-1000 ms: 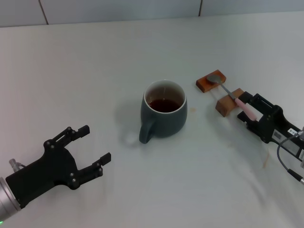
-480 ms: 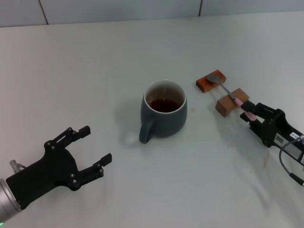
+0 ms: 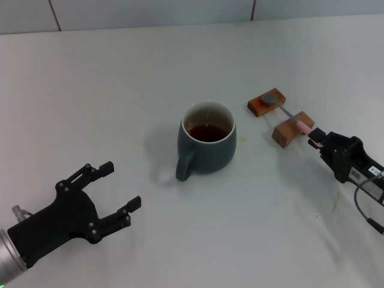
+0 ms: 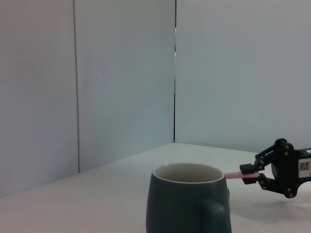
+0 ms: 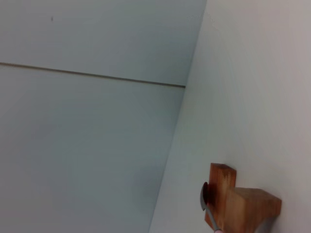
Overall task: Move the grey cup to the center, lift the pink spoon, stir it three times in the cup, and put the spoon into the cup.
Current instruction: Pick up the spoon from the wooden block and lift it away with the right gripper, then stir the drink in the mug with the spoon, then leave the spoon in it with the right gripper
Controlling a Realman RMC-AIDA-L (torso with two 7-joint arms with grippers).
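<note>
The grey cup [image 3: 207, 141] stands upright near the middle of the white surface [image 3: 120, 78], its loop handle turned toward the robot and slightly to its left, dark brown liquid showing inside the white inner wall. To the robot's right of the cup, well apart from it, lie two brown wooden blocks: a flat one [image 3: 267, 102] farther from the robot and a taller one [image 3: 291, 129] nearer. The pink spoon [image 3: 289, 115] bridges them, its grey metal bowl resting on the flat block and its neck crossing the top of the taller one, the pale pink handle reaching out past that block toward the right gripper [image 3: 316, 138].

The right gripper sits low over the surface just beyond the taller block, its black fingers pinching the end of the pink handle. The left wrist view shows this from the side: the fingertips are closed on the thin pink handle, which sticks out level toward the cup. The right wrist view shows only the two blocks, the spoon's grey bowl against the flat one and the wall behind.

The left gripper [image 3: 120, 192] rests at the near left of the surface, well apart from the cup, its two fingers spread wide with nothing between them. Its wrist camera looks at the cup's handle side from low down
</note>
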